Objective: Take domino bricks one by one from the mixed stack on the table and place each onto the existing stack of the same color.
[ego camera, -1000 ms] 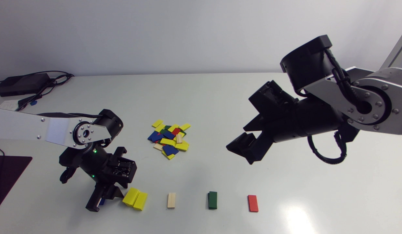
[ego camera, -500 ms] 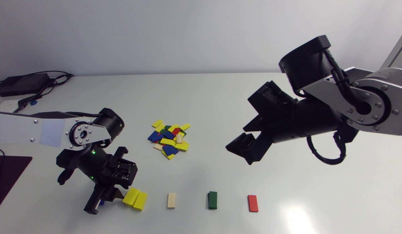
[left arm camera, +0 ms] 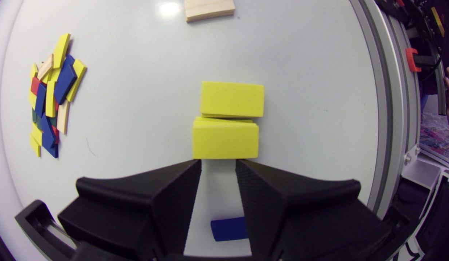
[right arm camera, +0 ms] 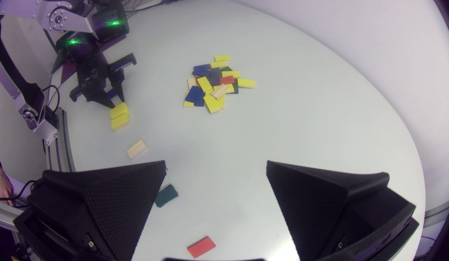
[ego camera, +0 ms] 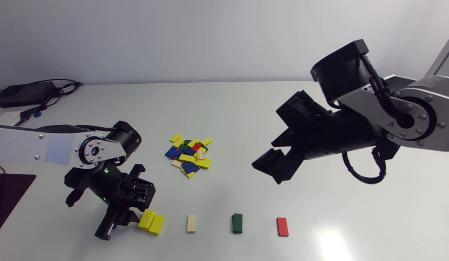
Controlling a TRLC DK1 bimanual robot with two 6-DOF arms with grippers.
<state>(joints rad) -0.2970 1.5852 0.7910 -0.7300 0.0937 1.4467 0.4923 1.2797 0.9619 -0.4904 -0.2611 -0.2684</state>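
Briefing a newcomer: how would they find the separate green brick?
Start at the mixed pile of coloured domino bricks mid-table, then drop to the front row. The dark green rectangular brick lies between a pale wooden brick and a red one, the row's only green.

Left gripper beside yellow stack

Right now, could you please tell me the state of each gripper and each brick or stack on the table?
left gripper: nearly closed, holding nothing, low over the blue brick.
right gripper: open, empty, raised.
blue brick: lying flat, ungripped.
yellow stack: two parts side by side.
mixed pile: loose, bricks overlapping.
wooden brick: lying flat.
green brick: lying flat.
red brick: lying flat.
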